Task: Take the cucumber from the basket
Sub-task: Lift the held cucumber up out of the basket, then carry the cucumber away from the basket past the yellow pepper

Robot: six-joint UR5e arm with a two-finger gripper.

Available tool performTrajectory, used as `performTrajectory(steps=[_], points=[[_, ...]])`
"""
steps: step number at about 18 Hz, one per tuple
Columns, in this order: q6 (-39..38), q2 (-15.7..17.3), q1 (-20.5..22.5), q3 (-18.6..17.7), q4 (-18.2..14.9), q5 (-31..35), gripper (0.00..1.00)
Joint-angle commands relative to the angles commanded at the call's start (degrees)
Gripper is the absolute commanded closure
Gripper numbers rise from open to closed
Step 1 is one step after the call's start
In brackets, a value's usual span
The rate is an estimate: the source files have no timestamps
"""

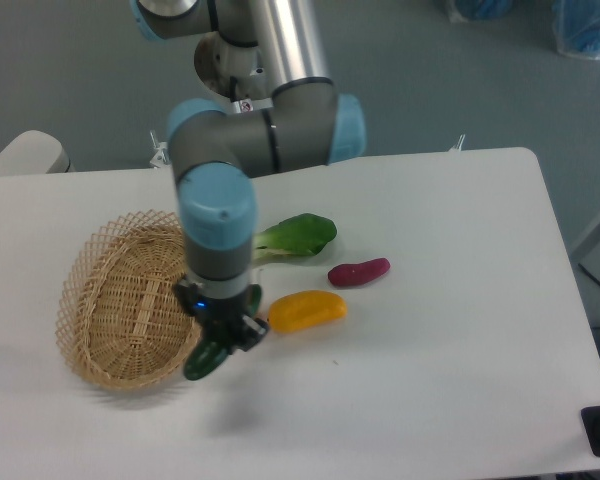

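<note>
The dark green cucumber (205, 360) hangs tilted in the air, just past the right rim of the tan wicker basket (120, 300). My gripper (223, 335) is shut on it, with the cucumber's lower end sticking out down-left and its upper end showing up-right past the fingers. The basket holds nothing that I can see. The arm's wrist stands right above the gripper and hides the table behind it.
To the right of the gripper lie a yellow fruit (308, 310), a purple vegetable (359, 271) and a green-and-white bok choy (292, 237). The orange fruit seen earlier is hidden behind the arm. The table's right edge runs along the frame's right side.
</note>
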Motion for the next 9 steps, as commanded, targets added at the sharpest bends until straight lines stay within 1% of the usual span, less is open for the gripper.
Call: performTrajectory(steps=[4, 7, 9], points=[[6.77, -2.54, 3.43, 1.93, 0.00, 0.70, 0.81], [9.24, -4.74, 5.19, 4.30, -0.09, 0.79, 0.81], [11.96, -5.54, 5.98, 5.36, -0.96, 0.88, 0.81]])
